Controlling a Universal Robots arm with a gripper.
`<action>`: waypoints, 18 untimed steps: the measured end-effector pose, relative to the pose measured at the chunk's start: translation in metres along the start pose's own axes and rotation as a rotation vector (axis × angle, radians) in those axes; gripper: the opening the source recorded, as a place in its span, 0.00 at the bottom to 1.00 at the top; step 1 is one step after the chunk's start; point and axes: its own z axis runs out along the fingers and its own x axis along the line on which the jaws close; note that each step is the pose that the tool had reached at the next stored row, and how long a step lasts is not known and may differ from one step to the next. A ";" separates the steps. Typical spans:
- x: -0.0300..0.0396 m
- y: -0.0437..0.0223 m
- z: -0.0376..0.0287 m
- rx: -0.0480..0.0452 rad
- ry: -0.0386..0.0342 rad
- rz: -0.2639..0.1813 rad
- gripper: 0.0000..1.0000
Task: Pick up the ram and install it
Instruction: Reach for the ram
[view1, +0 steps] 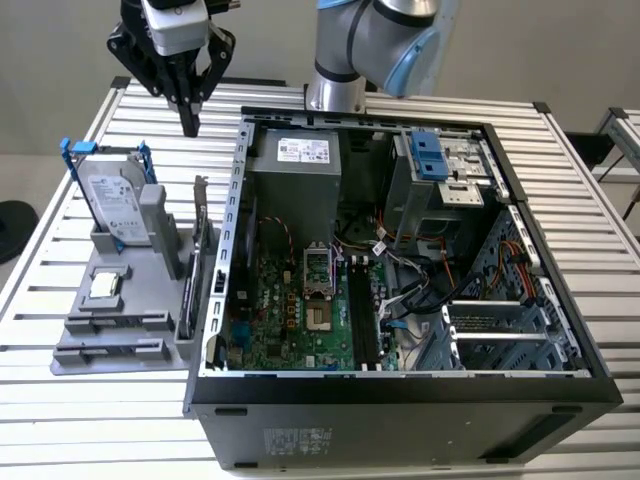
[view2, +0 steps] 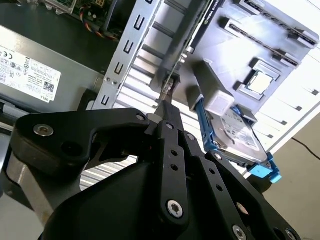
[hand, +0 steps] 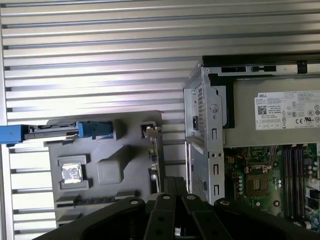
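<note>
The ram is a narrow dark strip lying edge-up in a long slot of the grey holder, just in front of the square chip. It also appears in the first wrist view and the second wrist view. My gripper hangs high over the far part of the table, beyond the holder and well away from the ram. Its fingers are pressed together with nothing between them. The open computer case lies to the exterior view's right, its long black memory slots beside the processor socket.
On the holder stand a silver hard drive in a blue frame, a square chip and an expansion card with a metal bracket close against the case wall. The slatted metal table extends around them.
</note>
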 end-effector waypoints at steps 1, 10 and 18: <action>0.0016 -0.0001 0.0000 0.0000 0.0000 0.000 0.00; 0.0137 -0.0010 -0.0003 -0.0001 0.0000 0.000 0.00; 0.0237 -0.0017 -0.0005 -0.0002 0.0000 0.000 0.00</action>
